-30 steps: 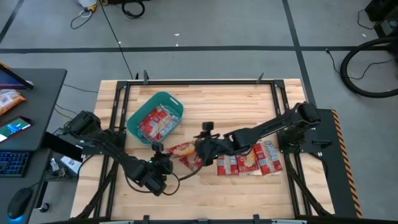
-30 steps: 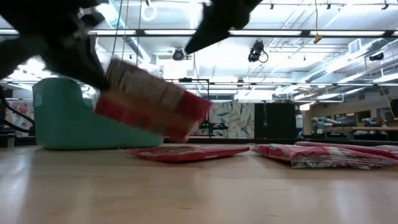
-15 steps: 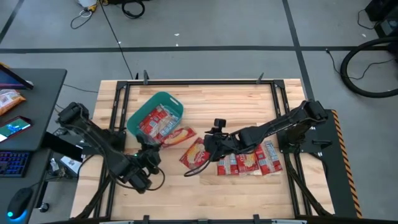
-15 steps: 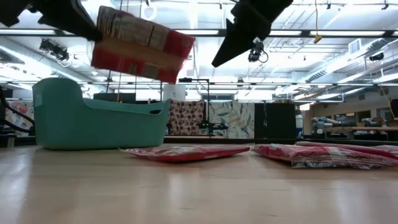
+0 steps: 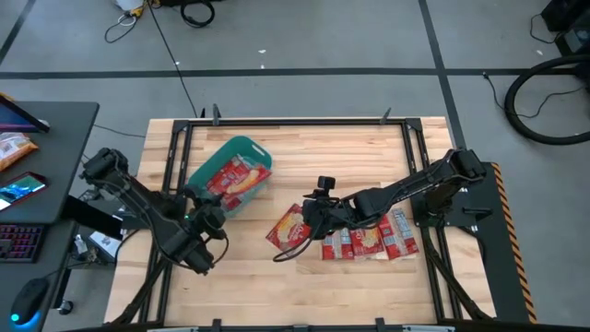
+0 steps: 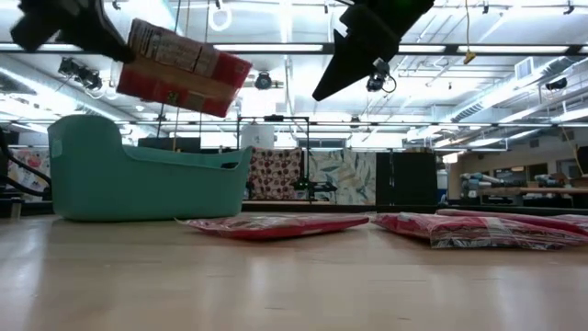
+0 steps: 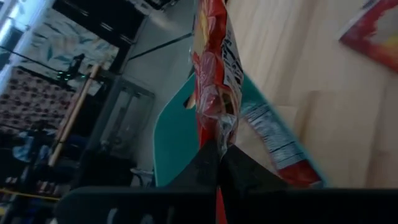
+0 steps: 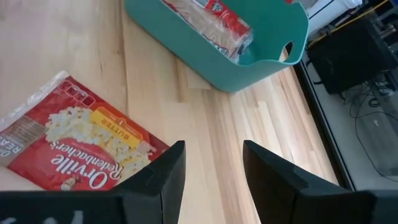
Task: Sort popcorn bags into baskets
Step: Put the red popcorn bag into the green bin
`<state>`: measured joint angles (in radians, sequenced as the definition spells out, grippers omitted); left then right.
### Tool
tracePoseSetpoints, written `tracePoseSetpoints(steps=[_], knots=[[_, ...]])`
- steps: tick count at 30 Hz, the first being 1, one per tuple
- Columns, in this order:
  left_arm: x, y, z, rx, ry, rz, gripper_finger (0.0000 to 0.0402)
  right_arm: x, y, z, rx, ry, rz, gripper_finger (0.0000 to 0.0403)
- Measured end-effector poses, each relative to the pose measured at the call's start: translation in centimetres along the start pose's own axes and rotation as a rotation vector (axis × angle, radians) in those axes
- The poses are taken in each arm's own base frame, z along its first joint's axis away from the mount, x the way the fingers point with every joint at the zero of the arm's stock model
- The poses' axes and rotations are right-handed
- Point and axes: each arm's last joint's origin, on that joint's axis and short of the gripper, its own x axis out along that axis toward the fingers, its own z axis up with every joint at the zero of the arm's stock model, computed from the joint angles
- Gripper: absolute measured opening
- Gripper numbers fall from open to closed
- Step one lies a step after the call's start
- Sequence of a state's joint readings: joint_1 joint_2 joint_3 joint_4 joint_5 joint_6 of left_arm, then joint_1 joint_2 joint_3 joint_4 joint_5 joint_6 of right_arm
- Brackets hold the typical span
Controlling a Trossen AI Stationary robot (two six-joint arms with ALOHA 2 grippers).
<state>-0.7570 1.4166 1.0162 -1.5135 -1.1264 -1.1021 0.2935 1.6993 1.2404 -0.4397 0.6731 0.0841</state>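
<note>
From the high view, the teal tub (image 5: 230, 173) sits on the wooden bench (image 5: 304, 277) at about ten o'clock from the bench's middle, with several popcorn bags (image 5: 224, 181) lying in it. The left gripper (image 5: 210, 212) is at the tub's seven-o'clock corner, and the bag it carries (image 5: 241, 178) hangs over the tub's contents. One loose bag (image 5: 288, 227) lies flat near the middle of the bench. A row of further bags (image 5: 380, 235) lies at about four o'clock from centre. The right gripper (image 5: 312, 210) hovers just beside the loose bag.

The low view adds height, which the overhead cannot give. The carried bag (image 6: 180, 66) is tilted and well above the tub's rim (image 6: 147, 179), while the loose bag (image 6: 271, 223) and the row of bags (image 6: 487, 227) lie flat on the bench. The right arm's dark end is also raised clear of the bench.

The left wrist view shows the grip itself: the left fingers (image 7: 208, 163) are pinched narrow on the bag's crimped end (image 7: 214, 81), the bag standing edge-on beyond them with the teal tub (image 7: 177, 134) behind it.

The right wrist view shows the right fingers (image 8: 165, 177) set wide apart with nothing between them. The loose bag (image 8: 78, 146) lies face up just beside one finger, apart from it, and the tub (image 8: 249, 56) with its bags stands farther off.
</note>
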Motion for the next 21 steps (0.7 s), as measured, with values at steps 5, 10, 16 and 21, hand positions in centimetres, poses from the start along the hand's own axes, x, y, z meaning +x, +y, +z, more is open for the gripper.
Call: tracePoseSetpoints(steps=[5,10,16,21], knots=[[1.3,-0.4,-2.1,0.01,0.055,0.04,0.0008,0.0,0.0,0.2,0.01,-0.014,0.003,0.0165],[2.0,0.4,-3.6,-0.023,0.14,0.066,0.0008,0.0,0.1,0.3,0.01,-0.022,0.011,0.0165],[1.9,2.3,-3.9,-0.11,0.141,0.036,0.001,0.0,0.1,0.6,0.006,-0.049,0.014,0.0165],[2.3,2.9,-4.1,-0.148,0.255,0.004,0.0056,0.0,0.1,0.6,0.002,-0.055,0.016,0.0165]])
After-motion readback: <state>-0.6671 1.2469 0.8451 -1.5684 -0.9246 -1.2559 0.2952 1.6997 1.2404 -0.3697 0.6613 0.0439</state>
